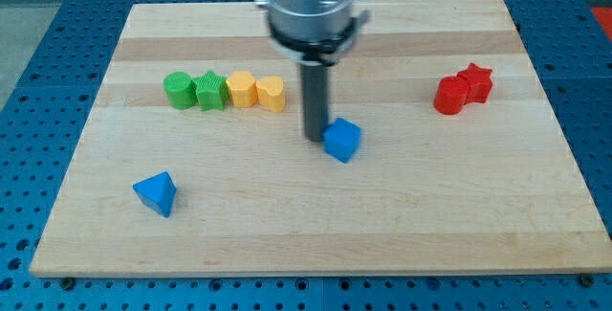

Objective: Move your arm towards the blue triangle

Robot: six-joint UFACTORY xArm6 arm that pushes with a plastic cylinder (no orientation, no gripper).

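The blue triangle (156, 193) lies on the wooden board (306, 225) at the view's lower left. My tip (315, 138) is near the board's middle, far to the right of and above the triangle. It sits right against the left side of a blue cube (342, 140); whether it touches the cube cannot be told.
A row of a green round block (178, 90), a green star-like block (209, 91) and two yellow blocks (241, 89) (272, 93) lies at the upper left. A red block (449, 95) and a red star (475, 81) lie at the right.
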